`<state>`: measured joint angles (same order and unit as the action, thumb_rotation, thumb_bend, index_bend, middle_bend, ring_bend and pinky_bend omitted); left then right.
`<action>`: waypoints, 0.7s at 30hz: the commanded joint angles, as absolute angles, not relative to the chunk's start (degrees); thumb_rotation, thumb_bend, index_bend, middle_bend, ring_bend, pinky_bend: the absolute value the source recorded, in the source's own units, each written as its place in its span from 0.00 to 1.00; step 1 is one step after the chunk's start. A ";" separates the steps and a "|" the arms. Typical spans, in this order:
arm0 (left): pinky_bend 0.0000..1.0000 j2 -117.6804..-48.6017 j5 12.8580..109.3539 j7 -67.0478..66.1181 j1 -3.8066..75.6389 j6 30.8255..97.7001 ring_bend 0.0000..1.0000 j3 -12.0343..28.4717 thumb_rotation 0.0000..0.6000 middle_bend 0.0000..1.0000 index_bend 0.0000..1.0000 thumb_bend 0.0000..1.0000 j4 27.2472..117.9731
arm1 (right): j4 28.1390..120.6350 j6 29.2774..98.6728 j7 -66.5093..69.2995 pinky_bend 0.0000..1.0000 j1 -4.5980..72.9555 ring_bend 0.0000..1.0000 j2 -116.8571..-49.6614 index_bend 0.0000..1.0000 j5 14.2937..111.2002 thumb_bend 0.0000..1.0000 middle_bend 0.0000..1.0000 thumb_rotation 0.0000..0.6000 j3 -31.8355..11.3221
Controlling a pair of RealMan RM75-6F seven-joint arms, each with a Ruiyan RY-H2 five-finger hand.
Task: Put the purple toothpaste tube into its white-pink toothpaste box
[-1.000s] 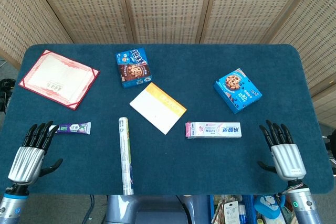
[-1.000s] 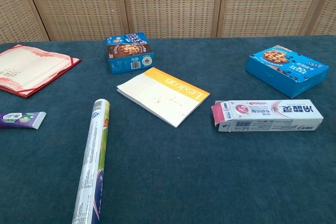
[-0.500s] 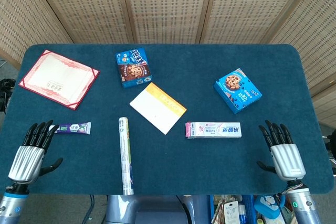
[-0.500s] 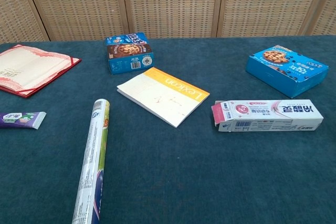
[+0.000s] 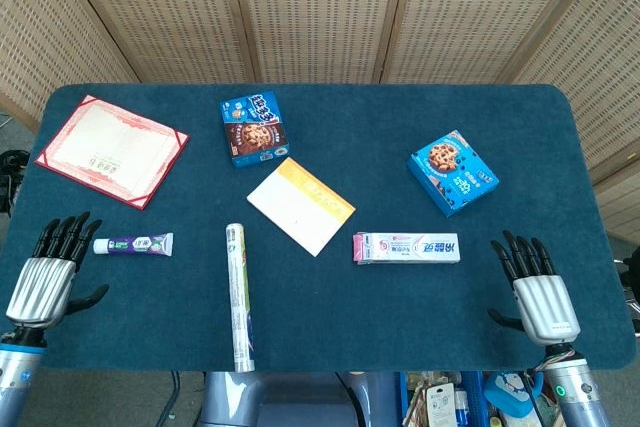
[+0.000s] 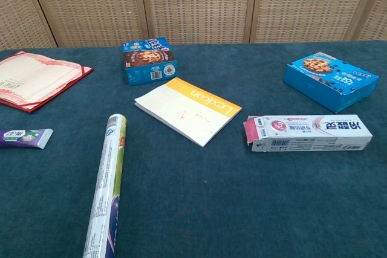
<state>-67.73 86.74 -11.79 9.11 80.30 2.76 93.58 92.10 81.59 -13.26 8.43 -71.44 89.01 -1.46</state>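
The purple toothpaste tube (image 5: pixel 133 244) lies flat near the table's left front, its cap pointing left; the chest view shows only its crimped end (image 6: pixel 25 138) at the left edge. The white-pink toothpaste box (image 5: pixel 408 248) lies on its side at the right front, and its left end flap (image 6: pixel 250 130) stands open. My left hand (image 5: pixel 48 275) hovers open just left of the tube, fingers spread, holding nothing. Right of the box, my right hand (image 5: pixel 537 289) is open too, apart from it. Neither hand shows in the chest view.
A long foil roll (image 5: pixel 238 296) lies between tube and box. A yellow-white notebook (image 5: pixel 300 205) sits mid-table, with a blue cookie box (image 5: pixel 253 128) behind it and another (image 5: pixel 452 172) at the right. A red-bordered certificate folder (image 5: pixel 111 148) lies at the back left.
My left hand has drawn back to the left, away from the tube's cap. The right hand has shifted very slightly. The objects have not moved.
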 commanded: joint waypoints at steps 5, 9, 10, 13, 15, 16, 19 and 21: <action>0.01 -64.75 79.77 -14.51 13.51 73.57 0.00 6.53 1.00 0.00 0.02 0.23 94.29 | 92.19 81.52 -13.34 0.00 8.44 0.00 -71.54 0.00 89.09 0.00 0.00 1.00 -1.37; 0.08 -65.38 76.04 -14.85 15.85 69.47 0.01 7.77 1.00 0.04 0.09 0.23 91.76 | 92.24 81.50 -13.26 0.00 8.42 0.00 -71.48 0.00 89.03 0.00 0.00 1.00 -1.39; 0.09 -65.59 75.42 -14.72 16.23 68.71 0.01 7.91 1.00 0.05 0.11 0.23 91.17 | 92.23 81.47 -13.25 0.00 8.42 0.00 -71.49 0.00 89.00 0.00 0.00 1.00 -1.39; 0.12 -66.45 73.45 -14.38 17.65 65.74 0.05 8.01 1.00 0.09 0.16 0.23 88.74 | 92.15 81.36 -13.16 0.00 8.46 0.00 -71.55 0.00 88.92 0.00 0.00 1.00 -1.42; 0.13 -67.22 72.12 -14.42 18.52 63.87 0.06 7.92 1.00 0.11 0.19 0.23 87.08 | 92.19 81.26 -13.12 0.00 8.50 0.00 -71.58 0.00 88.93 0.00 0.00 1.00 -1.40; 0.13 -67.62 71.53 -14.60 18.88 63.08 0.07 7.84 1.00 0.12 0.20 0.23 86.27 | 92.22 81.15 -13.11 0.00 8.58 0.00 -71.58 0.00 88.86 0.00 0.00 1.00 -1.47; 0.14 -68.72 70.37 -14.43 19.63 61.62 0.08 7.68 1.00 0.13 0.22 0.23 84.45 | 92.20 81.19 -13.03 0.00 8.51 0.00 -71.58 0.00 88.82 0.00 0.00 1.00 -1.43; 0.14 -69.39 69.79 -14.15 20.02 60.89 0.09 7.53 1.00 0.14 0.23 0.23 83.21 | 92.14 81.23 -12.91 0.00 8.47 0.00 -71.60 0.00 88.74 0.00 0.00 1.00 -1.47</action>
